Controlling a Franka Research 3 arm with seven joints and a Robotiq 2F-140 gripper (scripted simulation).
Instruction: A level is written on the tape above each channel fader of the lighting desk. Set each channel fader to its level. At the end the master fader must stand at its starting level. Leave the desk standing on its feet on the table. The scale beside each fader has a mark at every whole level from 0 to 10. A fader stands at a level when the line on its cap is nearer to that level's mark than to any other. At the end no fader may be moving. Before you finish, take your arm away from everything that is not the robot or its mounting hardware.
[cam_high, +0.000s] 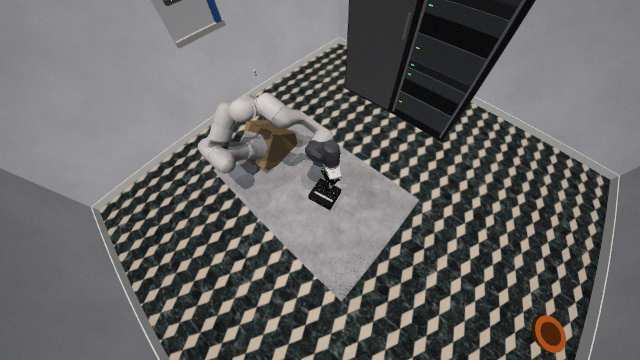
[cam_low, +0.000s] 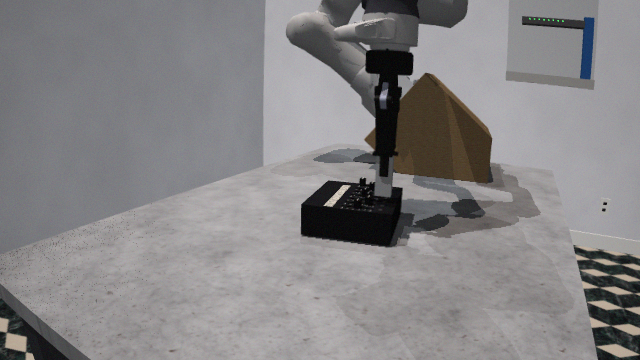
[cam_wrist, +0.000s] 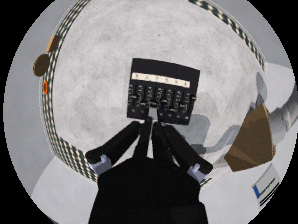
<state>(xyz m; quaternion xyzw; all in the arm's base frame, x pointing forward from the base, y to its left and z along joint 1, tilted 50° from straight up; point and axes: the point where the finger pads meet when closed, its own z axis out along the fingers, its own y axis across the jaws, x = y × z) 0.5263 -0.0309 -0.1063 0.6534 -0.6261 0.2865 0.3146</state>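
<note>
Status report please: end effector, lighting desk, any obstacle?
End effector shut, empty, tips down on the fader panel. Black box-shaped lighting desk upright on grey table. Brown angular block behind, apart.

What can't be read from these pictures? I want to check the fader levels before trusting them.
- Levels on the tape: too small and blurred in every view.
- Fader cap lines and scale marks on the desk: too small in the wrist view.
- Which fader the shut gripper touches: its fingers hide the contact in the exterior view.
- Desk feet: hidden under its body.
</note>
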